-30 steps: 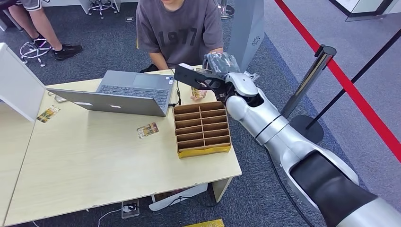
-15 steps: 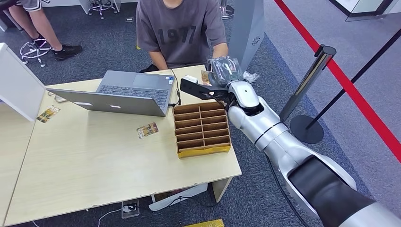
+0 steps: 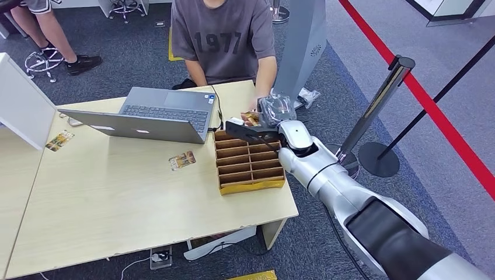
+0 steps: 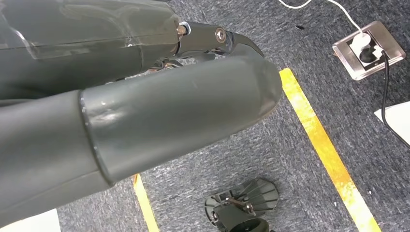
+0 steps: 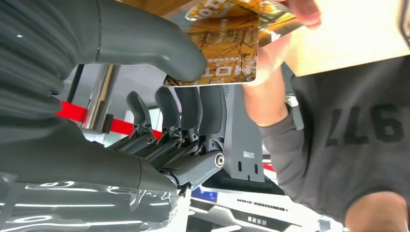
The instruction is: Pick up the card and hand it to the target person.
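The card (image 5: 227,48), orange and brown with printed letters, is between my right hand's open thumb (image 5: 159,48) and its dark fingers (image 5: 193,108). The person's hand (image 5: 300,9) holds the card. In the head view my right hand (image 3: 265,119) hovers over the back edge of the cardboard divider box, with the card (image 3: 251,119) at its tip and the person's hand (image 3: 255,107) reaching down to it. The person (image 3: 225,41), in a grey shirt, sits behind the table. My left hand (image 4: 145,96) hangs over the carpet, fingers straight, holding nothing.
A cardboard divider box (image 3: 250,160) stands at the table's right end, beside an open laptop (image 3: 157,114). Two more cards (image 3: 182,160) (image 3: 59,140) lie on the table. A white panel (image 3: 23,99) stands at the left, a stanchion (image 3: 379,99) and a grey pillar (image 3: 303,35) at the right.
My right hand has opened and come down and back toward me, from above the table's far edge to over the box. The person's hand has reached forward and taken the card's end.
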You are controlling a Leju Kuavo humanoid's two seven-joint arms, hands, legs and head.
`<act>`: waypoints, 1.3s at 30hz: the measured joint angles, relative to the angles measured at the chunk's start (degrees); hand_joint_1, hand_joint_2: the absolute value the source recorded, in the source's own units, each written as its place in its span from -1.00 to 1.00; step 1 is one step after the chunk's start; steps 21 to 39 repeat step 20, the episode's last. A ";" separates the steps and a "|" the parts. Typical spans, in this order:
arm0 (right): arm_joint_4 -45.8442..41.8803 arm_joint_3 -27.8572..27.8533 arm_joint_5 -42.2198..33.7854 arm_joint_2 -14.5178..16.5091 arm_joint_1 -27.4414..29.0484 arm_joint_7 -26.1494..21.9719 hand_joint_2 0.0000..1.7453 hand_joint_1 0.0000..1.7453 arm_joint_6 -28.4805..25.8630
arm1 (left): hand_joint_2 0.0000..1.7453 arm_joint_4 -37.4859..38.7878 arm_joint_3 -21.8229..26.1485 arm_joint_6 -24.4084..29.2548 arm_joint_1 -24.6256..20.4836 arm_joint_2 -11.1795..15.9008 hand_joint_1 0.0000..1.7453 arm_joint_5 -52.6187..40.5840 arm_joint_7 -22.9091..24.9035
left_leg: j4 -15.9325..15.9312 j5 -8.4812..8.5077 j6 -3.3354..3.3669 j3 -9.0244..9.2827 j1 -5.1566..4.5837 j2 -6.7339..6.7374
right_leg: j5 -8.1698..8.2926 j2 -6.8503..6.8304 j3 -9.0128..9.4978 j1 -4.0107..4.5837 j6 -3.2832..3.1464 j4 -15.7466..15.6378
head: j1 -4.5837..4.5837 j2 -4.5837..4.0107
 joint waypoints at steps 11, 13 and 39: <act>0.60 -1.08 2.54 0.00 0.54 0.46 1.00 -1.00 -2.64 | -1.00 0.00 0.00 -0.13 -0.04 -0.03 -1.00 -0.33 -0.11 | 0.00 0.00 0.00 0.03 0.01 0.01 | 0.00 0.02 0.01 0.01 0.00 0.00 | 0.00 0.00; 0.56 -1.49 2.66 0.00 0.53 0.49 1.00 -1.00 -2.87 | -1.00 0.00 0.00 -0.14 -0.04 -0.03 -1.00 -0.36 -0.15 | 0.00 0.00 0.00 0.05 0.01 0.02 | 0.00 0.02 0.02 0.01 0.00 0.00 | 0.00 0.00; -0.86 -2.90 2.40 0.00 1.69 -0.56 1.00 -1.00 -7.08 | -1.00 0.00 0.00 -0.11 -0.01 -0.03 -1.00 -0.36 -0.19 | 0.01 0.00 0.00 0.05 0.00 0.01 | 0.01 0.01 0.05 0.00 0.00 0.00 | 0.00 0.00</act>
